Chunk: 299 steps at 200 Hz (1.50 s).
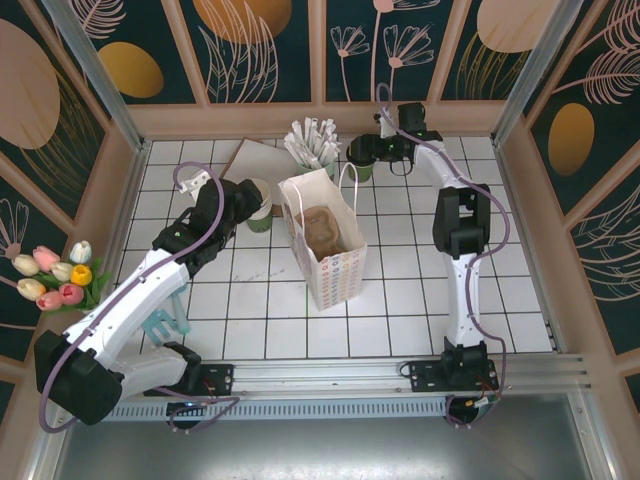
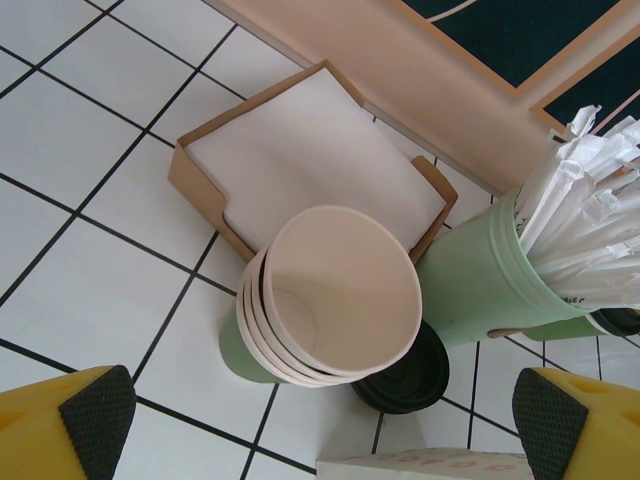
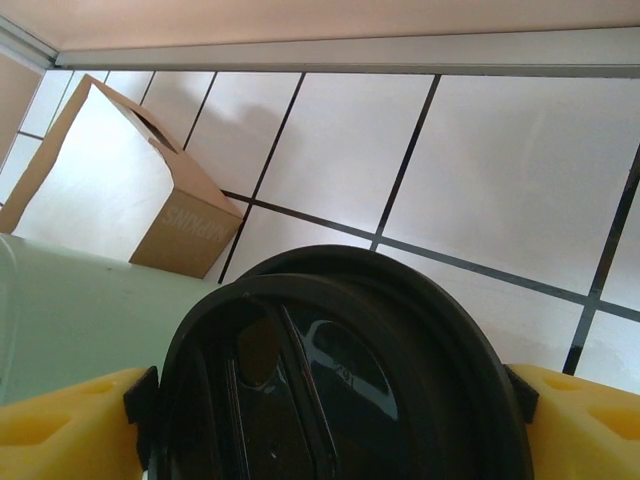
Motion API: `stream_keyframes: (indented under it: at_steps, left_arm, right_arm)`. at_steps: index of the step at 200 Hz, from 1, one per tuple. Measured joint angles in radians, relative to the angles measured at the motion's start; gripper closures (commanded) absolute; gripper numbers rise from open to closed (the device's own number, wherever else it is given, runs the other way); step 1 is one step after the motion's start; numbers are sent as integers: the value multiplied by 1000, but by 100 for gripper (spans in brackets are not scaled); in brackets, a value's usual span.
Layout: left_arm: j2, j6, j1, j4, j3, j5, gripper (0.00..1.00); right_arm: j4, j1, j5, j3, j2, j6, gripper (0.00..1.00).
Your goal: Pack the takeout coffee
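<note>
Grasp step: my right gripper (image 3: 330, 398) straddles the far coffee (image 3: 340, 330); whether it pinches, I cannot tell. Left gripper (image 2: 320, 415) spread. Next: squeeze, lift into bag (image 1: 325, 235).

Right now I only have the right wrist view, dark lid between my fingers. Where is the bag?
Observer: The paper bag stands upright mid-table, nearer the arm bases than the takeout coffee, its mouth open.
Operator: Anything inside already?
Observer: Yes, something brown lies at its bottom.
Operator: And the left arm?
Observer: The left gripper hangs open over the stack of cream cups, just left of the bag.
</note>
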Motion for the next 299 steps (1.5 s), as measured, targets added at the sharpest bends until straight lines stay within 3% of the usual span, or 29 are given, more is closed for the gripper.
stream_keyframes:
  at_steps: [83,136,207,242,299]
  left_arm:
    - [-5,1,0,0,-1,0,2]
    - [-5,8,0,0,-1,0,2]
    - [0,27,0,0,-1,0,1]
    - [10,39,0,0,0,0,2]
    - [25,58,0,0,3,0,1]
  right_arm:
    - [76,-16,-21,-197,-117,50,21]
    - [130,-31,-33,-276,-158,78,30]
    - [82,-40,-36,-212,-141,85,39]
    - [39,-40,-40,-107,-79,100,34]
    - [-13,-40,-48,-37,-26,111,35]
